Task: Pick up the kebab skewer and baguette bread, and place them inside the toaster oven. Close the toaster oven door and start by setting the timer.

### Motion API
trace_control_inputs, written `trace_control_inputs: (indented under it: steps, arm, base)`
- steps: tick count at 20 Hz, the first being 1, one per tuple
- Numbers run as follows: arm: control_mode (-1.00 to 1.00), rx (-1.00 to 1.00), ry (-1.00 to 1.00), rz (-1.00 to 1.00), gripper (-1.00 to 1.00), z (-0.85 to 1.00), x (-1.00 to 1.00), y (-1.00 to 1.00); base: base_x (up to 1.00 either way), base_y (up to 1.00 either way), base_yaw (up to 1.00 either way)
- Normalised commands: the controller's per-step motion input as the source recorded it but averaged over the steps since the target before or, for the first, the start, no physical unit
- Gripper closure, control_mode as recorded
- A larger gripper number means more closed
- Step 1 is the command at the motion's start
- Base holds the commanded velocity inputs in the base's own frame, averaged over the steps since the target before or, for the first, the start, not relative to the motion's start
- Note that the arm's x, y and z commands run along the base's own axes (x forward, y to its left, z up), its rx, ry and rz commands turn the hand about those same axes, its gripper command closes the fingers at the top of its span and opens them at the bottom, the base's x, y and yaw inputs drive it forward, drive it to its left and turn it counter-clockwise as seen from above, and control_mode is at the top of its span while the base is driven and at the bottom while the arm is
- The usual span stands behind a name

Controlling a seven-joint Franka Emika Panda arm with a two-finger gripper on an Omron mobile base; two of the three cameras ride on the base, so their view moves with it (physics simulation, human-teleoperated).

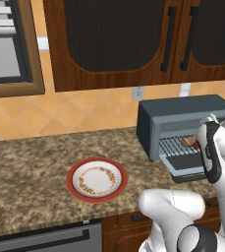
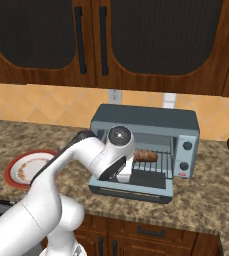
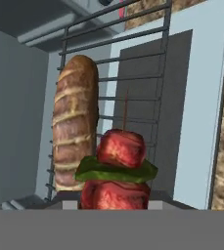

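My gripper [image 3: 114, 201] is shut on the kebab skewer [image 3: 121, 163], whose red meat chunks and green slice stand up just in front of the hand camera. It hovers over the toaster oven door [image 3: 201, 97], which lies dropped open, and the front of the wire rack [image 3: 133, 73]. The baguette bread [image 3: 75, 122] lies on the rack inside the toaster oven [image 2: 146, 117], just beside the skewer. From the right base view the hand [image 2: 124, 175] is at the oven's mouth, close to the baguette [image 2: 146, 156]. The left base view shows the loaf [image 1: 188, 141] inside the oven [image 1: 182, 110], beside my forearm.
A red-rimmed plate [image 1: 97, 179] with nothing on it sits on the speckled counter, left of the oven. The oven's knob panel [image 2: 187, 152] is on its right side. Dark wooden cabinets hang above, and a wall outlet [image 2: 114, 95] sits behind the oven.
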Motion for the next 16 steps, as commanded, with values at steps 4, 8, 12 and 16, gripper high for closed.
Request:
trace_control_inputs:
  steps: [4,8,12,16]
  arm:
    - [-1.0,0.0,-0.04,0.0,1.0,-0.13,0.37,-0.31]
    - [-1.0,0.0,0.0,0.01,1.0,-0.25,0.37,-0.22]
    - [-1.0,0.0,0.0,0.0,1.0,-0.12,0.27,-0.03]
    - [-1.0,0.0,0.0,0.0,1.0,-0.07,0.27,-0.04]
  base:
    - [0.0,0.0,0.0]
    - [0.0,0.0,0.0]
    - [0.0,0.0,0.0]
    - [0.0,0.0,0.0]
